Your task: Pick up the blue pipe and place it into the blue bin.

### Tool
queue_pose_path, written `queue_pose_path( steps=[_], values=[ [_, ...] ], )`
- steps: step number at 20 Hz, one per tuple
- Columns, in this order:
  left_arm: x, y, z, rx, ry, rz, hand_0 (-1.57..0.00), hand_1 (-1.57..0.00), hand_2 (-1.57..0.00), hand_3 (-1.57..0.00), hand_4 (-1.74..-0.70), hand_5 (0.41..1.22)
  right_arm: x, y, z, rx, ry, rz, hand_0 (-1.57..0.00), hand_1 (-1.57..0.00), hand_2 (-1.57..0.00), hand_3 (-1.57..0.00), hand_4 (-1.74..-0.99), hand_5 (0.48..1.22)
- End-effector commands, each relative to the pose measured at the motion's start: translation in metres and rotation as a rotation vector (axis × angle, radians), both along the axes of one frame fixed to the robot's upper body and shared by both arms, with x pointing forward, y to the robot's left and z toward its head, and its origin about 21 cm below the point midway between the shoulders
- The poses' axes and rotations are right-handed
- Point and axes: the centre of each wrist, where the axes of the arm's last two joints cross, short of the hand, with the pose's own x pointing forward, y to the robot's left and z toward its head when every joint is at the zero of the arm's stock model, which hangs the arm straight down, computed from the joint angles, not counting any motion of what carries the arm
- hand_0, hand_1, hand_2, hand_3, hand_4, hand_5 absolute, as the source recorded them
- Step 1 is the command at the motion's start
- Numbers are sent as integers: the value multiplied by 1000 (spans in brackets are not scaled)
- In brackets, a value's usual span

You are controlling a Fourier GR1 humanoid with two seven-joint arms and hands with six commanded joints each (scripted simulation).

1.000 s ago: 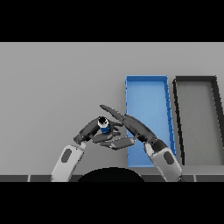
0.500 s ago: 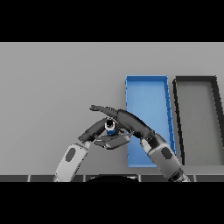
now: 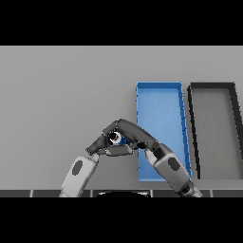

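The blue pipe (image 3: 116,138) shows as a small blue piece with a pale end, held just above the grey table, left of the blue bin's (image 3: 159,86) near corner. My right hand (image 3: 134,132) arches over it from the right, its fingers curled round the top and far side. Reaching in from the lower left, my left hand (image 3: 98,145) has its fingers curled under the pipe's near side. Most of the pipe is hidden between the two hands. The blue bin lies open, nothing in it, partly covered by my right forearm.
A black bin (image 3: 212,86) of the same long shape stands right of the blue bin, its walls close alongside. The grey table (image 3: 61,95) stretches bare to the left and back.
The right hand's fingers have closed further over the pipe and the left hand's have folded in beneath it. The pipe has shifted slightly toward the blue bin.
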Motion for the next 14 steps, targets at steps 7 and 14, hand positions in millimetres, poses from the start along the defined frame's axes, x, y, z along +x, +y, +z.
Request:
queue_pose_path(
  steps=[7, 14],
  values=[
    [4, 3, 6, 20, -7, 2, -1571, -1571, -1571, -1426, -1731, 1221, -3, 2, -4, 34, -47, 7, -1533, -1533, -1535, -1501, -1721, 1160],
    [4, 15, 6, 112, -72, -4, -748, -687, -662, -596, -1282, 1221, -9, 6, -7, 26, -56, -27, -1563, -1563, -1563, -1556, -1737, 1208]
  ],
)
